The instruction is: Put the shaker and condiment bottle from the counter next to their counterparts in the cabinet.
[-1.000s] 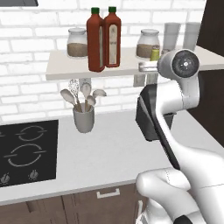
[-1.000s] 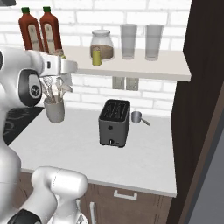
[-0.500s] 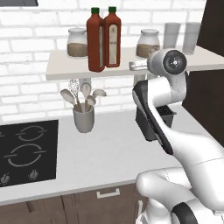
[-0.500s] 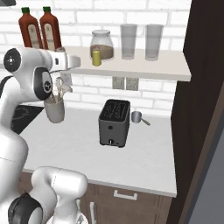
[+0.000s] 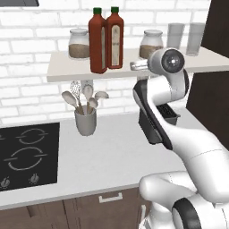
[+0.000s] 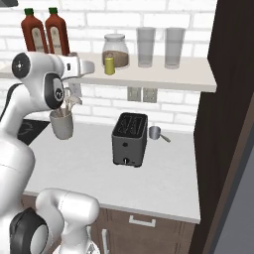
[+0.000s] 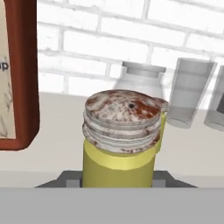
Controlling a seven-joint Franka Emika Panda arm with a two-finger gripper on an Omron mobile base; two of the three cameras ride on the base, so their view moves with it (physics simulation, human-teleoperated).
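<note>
While the shaker sits between the jaws, their tips are cut off; grip cannot be told

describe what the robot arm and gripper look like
The arm is glossy white, built of rounded tubular segments with dark grey to black bands and panels at the joints. A round grey joint cap with a dark centre sits near the wrist. No cables show. The gripper shows as two small dark grey finger tips.
</note>
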